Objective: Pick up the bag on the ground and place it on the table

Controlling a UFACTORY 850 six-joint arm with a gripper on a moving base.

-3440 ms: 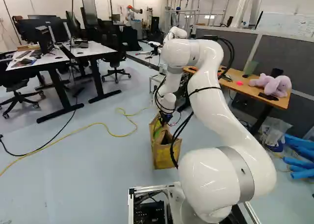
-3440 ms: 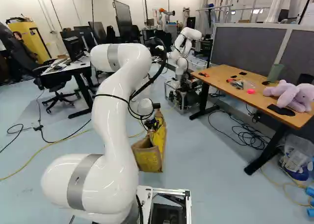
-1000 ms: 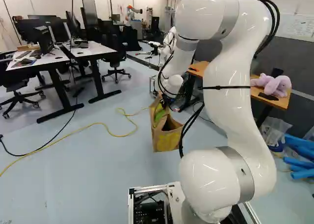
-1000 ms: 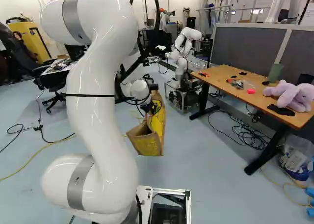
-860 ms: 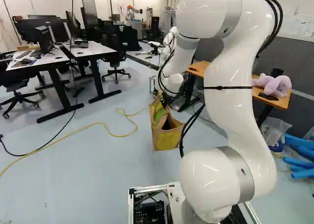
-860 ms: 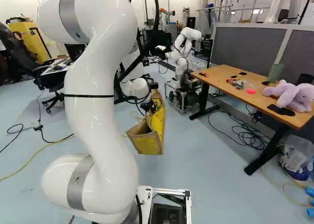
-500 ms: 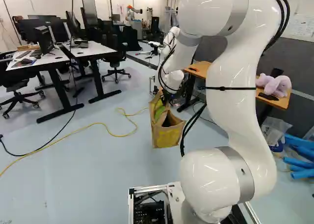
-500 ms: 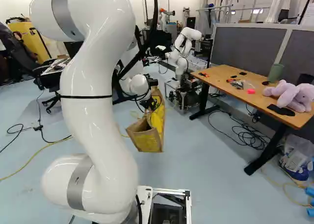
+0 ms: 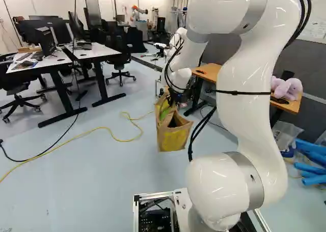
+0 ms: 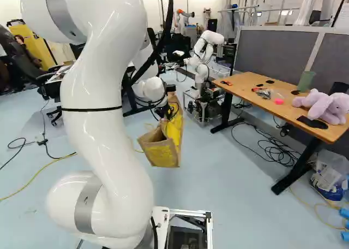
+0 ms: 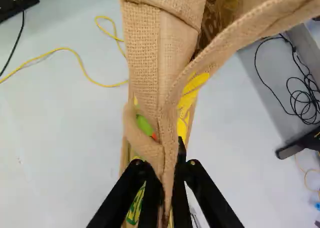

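The gripper (image 10: 168, 113) shows in the right base view at the top of the bag (image 10: 163, 147), a tan and yellow jute bag that hangs above the floor with its mouth open. In the wrist view the gripper (image 11: 169, 180) is shut on a fold of the bag (image 11: 155, 78), cloth pinched between both fingers. Its orange pads are hidden there. The wooden table (image 10: 262, 104) stands to the right of the bag in the right base view, with the bag hanging lower than its top.
On the table lie a pink-purple plush toy (image 10: 322, 104), a green cup (image 10: 306, 81) and small items. Another robot (image 10: 202, 69) stands behind the bag. Black cables (image 10: 267, 148) lie under the table, a yellow cable (image 9: 109, 133) on the floor.
The base has not moved. My arm has risen, lifting the bag off the floor; over the last second it has gone slightly higher, still held.
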